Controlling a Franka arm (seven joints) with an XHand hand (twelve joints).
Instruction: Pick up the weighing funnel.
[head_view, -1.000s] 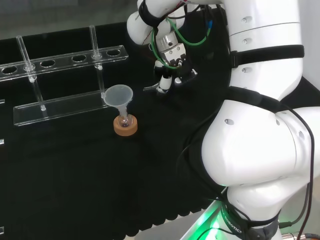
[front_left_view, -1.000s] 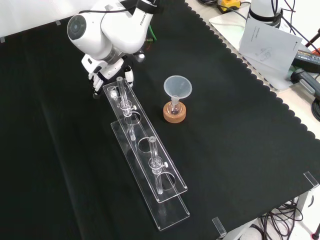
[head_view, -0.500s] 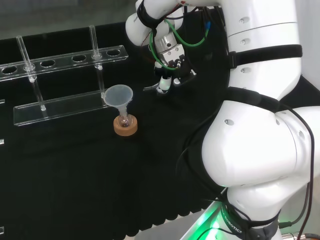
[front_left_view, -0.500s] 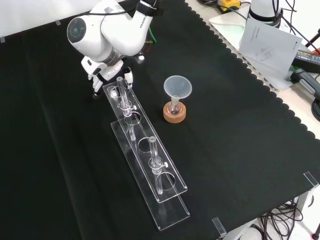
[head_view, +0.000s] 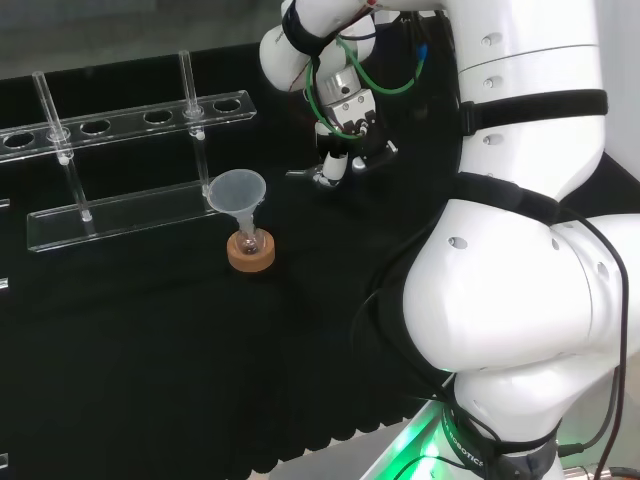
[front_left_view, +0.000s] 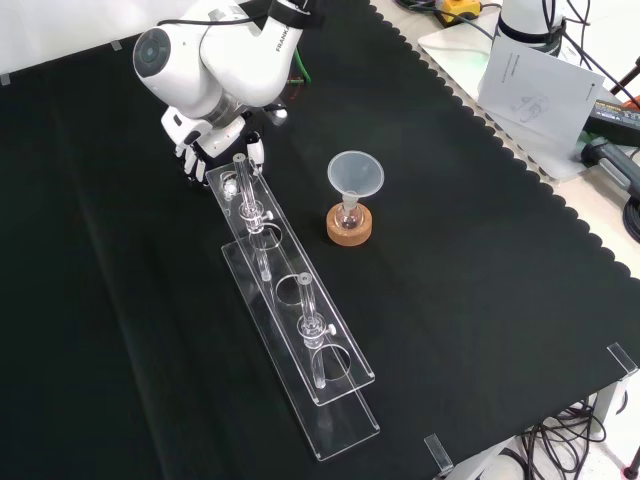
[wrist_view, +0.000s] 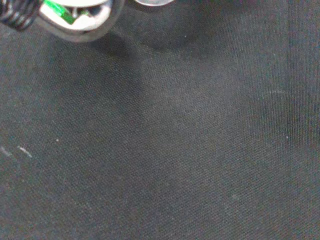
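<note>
Overall, the arm (head_view: 520, 300) was seen stretched fwd over the black cloth (head_view: 150, 380), w/ the wrist bent so that the hand (head_view: 338, 158) was pointed down at the cloth. Green cables (head_view: 345, 60) were looped just above the wrist.

Hand pose, head view: fingers were curled downward & set apart from the thumb. A small clear piece, the weighing funnel (head_view: 303, 175), was seen sticking out from the fingertips toward the view's left, approx. level. One end was at the open fingers, not yet pinched; the other end was left free. Whether it was lifted clear of the cloth could not be told.

Front view: the hand (front_left_view: 205, 150) was found under the big white link (front_left_view: 215, 60) w/ its round grey cap. Thumb & fingers were apart, tips down, just beside the far end of the clear rack (front_left_view: 290, 320). Contact w/ the rack could not be judged.

Other ware: the funnel (head_view: 237, 190) was stood mouth up, stem in a small flask (head_view: 250, 240) on a cork ring (head_view: 251, 256). It was set near the hand but apart from it, to the hand's left & nearer the camera in the head view. In the front view the funnel (front_left_view: 356, 172) & cork ring (front_left_view: 349, 228) were placed to the right of the rack, untouched.

Wrist view: plain black cloth (wrist_view: 175, 150) was recorded close up.
</note>
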